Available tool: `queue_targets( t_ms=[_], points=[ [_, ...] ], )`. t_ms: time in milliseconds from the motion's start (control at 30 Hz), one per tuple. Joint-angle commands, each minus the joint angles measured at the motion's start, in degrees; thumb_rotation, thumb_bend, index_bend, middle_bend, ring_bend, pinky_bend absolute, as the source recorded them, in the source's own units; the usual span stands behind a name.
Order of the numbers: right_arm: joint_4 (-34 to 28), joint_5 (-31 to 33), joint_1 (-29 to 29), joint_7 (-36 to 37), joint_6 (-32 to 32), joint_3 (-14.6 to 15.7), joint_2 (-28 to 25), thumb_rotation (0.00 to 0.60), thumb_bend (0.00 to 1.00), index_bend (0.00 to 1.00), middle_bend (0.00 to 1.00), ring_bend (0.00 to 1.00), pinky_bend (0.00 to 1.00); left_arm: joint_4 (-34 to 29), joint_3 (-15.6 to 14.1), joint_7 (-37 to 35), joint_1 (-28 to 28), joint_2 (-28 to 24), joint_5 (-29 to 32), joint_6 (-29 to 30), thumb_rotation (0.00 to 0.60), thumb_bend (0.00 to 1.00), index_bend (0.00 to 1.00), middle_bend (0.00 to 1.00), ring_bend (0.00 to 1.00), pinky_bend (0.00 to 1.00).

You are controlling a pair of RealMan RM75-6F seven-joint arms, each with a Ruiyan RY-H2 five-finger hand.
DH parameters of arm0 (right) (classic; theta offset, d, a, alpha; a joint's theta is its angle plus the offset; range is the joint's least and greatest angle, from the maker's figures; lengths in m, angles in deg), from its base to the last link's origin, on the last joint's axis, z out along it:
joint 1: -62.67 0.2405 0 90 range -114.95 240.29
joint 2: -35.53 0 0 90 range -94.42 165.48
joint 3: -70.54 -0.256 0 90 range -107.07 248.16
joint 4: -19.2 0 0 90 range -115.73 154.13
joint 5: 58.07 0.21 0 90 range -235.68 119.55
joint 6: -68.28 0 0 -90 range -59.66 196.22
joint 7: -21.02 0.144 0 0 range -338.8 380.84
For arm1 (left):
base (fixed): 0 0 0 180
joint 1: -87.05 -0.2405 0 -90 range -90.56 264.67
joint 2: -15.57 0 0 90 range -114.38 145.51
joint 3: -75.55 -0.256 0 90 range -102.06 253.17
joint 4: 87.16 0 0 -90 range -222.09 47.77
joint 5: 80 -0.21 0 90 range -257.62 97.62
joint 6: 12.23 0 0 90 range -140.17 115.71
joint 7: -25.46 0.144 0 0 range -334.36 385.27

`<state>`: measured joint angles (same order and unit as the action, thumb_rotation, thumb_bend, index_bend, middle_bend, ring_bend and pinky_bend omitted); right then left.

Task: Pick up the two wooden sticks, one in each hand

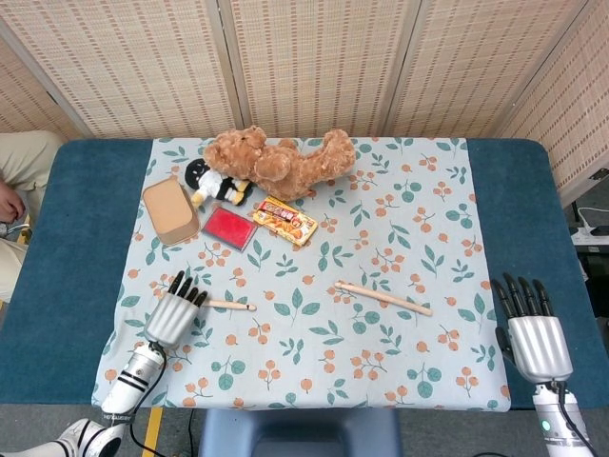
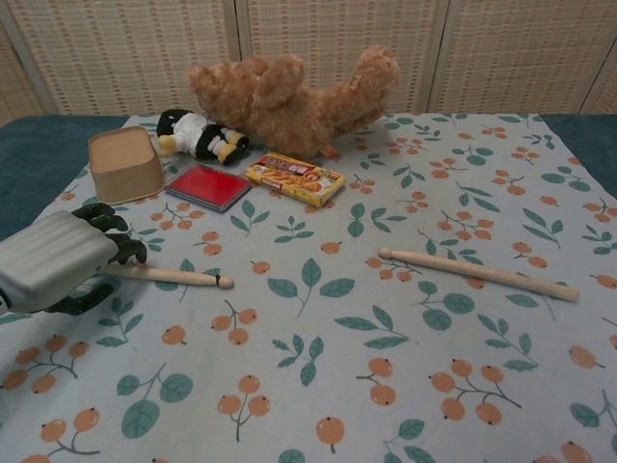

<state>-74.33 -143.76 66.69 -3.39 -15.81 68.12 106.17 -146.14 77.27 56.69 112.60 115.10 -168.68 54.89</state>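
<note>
Two wooden sticks lie flat on the floral cloth. The left stick (image 1: 230, 305) (image 2: 174, 277) has its left end hidden under my left hand (image 1: 176, 310) (image 2: 53, 260). In the chest view the fingers (image 2: 114, 231) curve down behind the stick and the thumb (image 2: 79, 304) sits in front of it, with a gap left around the stick. The right stick (image 1: 383, 298) (image 2: 479, 273) lies alone, slanting down to the right. My right hand (image 1: 533, 333) hovers with straight, spread fingers over the blue table, right of the cloth and well apart from that stick. It holds nothing.
At the back left of the cloth are a brown teddy bear (image 1: 281, 160), a small black-and-white doll (image 1: 214, 181), a tan box (image 1: 169, 210), a red pad (image 1: 228, 227) and a snack packet (image 1: 284, 220). A person's arm (image 1: 17, 186) shows at the left edge.
</note>
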Motion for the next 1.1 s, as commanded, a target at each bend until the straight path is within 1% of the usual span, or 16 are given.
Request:
queue_targets(
  t_ms=[33,133,233,400,600,733,900,1100],
  points=[
    [-0.1,-0.2,0.1,0.3,0.0,0.1,0.0,0.6,0.38,0.0,0.0,0.0,0.0,1.3,-0.1,-0.4,0.2,0.6,0.2,-0.1,0.6,0.46,0.36,0.42,0.2,0.14],
    [-0.1,-0.3,0.1,0.7,-0.4,-0.1,0.2,0.6,0.36,0.0,0.0,0.0,0.0,2.4,-0.3,-0.1,0.4,0.8,0.4,-0.3,0.6,0.46,0.37,0.42,0.21,0.14],
    [-0.1,-0.3,0.0,0.8,-0.6,-0.2,0.3,0.6,0.36,0.0,0.0,0.0,0.0,3.1,-0.3,0.1,0.6,1.1,0.7,-0.6,0.6,0.46,0.42,0.45,0.21,0.14],
    [-0.3,-0.2,0.0,0.4,-0.5,-0.1,0.3,0.6,0.35,0.0,0.0,0.0,0.0,4.5,-0.5,-0.2,0.7,1.6,0.7,-0.4,0.6,0.46,0.52,0.54,0.26,0.14],
    [-0.6,0.4,0.4,-0.4,-0.1,-0.4,0.5,0.6,0.35,0.0,0.0,0.0,0.0,6.2,-0.7,-1.9,0.7,2.2,0.4,0.9,0.6,0.46,0.65,0.68,0.35,0.15],
    [-0.6,1.4,1.4,-1.7,1.4,-1.0,1.1,0.6,0.35,0.0,0.0,0.0,0.0,7.1,-1.1,-5.7,0.5,2.0,-2.0,5.1,0.6,0.47,0.72,0.76,0.4,0.16],
    [-1.0,5.2,4.4,-5.2,6.8,-2.3,2.3,0.6,0.35,0.0,0.0,0.0,0.0,7.6,-2.1,-10.7,-0.3,0.8,-6.1,12.8,0.6,0.48,0.79,0.82,0.45,0.17],
    [-0.9,12.0,10.0,-10.6,15.2,-4.5,6.4,0.6,0.35,0.0,0.0,0.0,0.0,4.5,-3.5,-13.5,-2.5,-2.7,-8.9,19.5,0.6,0.49,0.8,0.84,0.46,0.17]
  ],
)
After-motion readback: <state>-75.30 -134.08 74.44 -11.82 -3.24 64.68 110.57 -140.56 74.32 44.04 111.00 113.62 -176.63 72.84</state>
